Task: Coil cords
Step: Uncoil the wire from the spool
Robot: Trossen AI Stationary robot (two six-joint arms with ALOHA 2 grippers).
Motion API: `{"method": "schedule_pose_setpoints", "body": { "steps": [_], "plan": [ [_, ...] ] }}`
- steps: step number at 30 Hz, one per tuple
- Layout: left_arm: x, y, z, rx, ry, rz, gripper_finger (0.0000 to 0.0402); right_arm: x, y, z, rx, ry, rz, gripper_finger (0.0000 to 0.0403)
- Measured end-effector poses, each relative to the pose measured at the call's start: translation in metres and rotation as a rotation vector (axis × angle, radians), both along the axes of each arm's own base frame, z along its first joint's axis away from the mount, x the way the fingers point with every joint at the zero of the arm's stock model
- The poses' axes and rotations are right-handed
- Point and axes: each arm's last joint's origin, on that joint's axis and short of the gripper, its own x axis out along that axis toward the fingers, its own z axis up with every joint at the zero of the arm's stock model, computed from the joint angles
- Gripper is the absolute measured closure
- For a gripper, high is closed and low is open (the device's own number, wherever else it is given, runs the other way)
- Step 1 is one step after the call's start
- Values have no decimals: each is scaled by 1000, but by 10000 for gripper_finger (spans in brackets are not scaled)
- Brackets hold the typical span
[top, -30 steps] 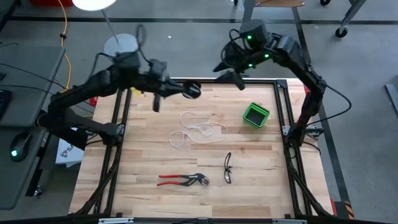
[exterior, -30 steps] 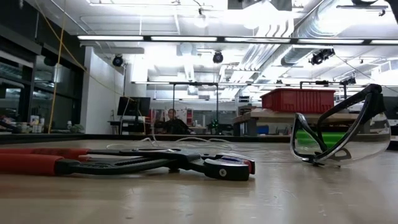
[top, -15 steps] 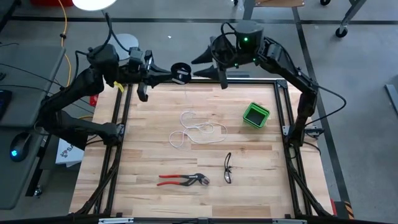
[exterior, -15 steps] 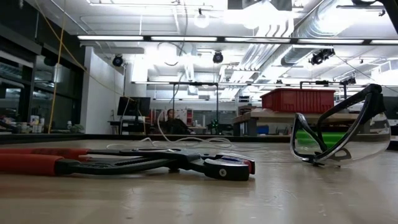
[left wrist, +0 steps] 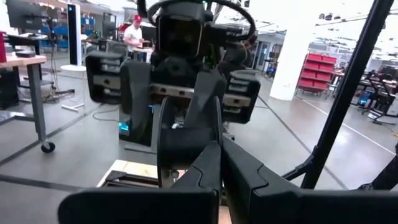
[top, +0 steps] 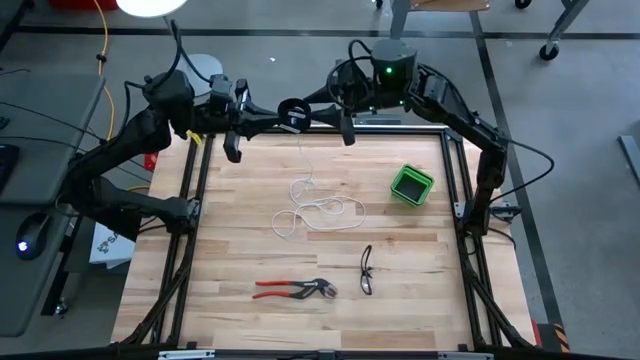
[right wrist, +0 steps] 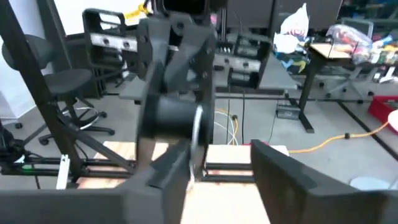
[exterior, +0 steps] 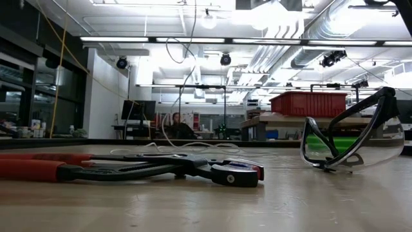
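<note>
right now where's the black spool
In the high view the black spool hangs above the table's far edge, pinched in the left tool, with the right tool just beside it and the white cord trailing down to the tabletop.

Likely robotics lab, red bins point(exterior: 310, 103), workbenches point(right wrist: 339, 53), exposed ducting point(exterior: 283, 38)

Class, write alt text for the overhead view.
Above the far edge of a wooden table, the left gripper holds a small black spool facing the right gripper; a thin white cord trails from it onto the boards.
</note>
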Motion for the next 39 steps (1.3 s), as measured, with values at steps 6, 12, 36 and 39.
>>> {"method": "schedule_pose_setpoints", "body": {
  "steps": [6, 12, 36, 39],
  "plan": [
    [0, 0, -1, -1, 5, -1, 401, 1, 4, 0, -19, -5, 24, 383],
    [0, 0, 0, 1, 5, 5, 396, 1, 9, 1, -17, -7, 38, 399],
    [-2, 7, -18, 70, 198, 241, 282, -43, -1, 5, -54, 155, -13, 403],
    [-3, 7, -24, 115, 276, 266, 277, -49, -2, -2, -79, 245, -45, 403]
  ]
}}
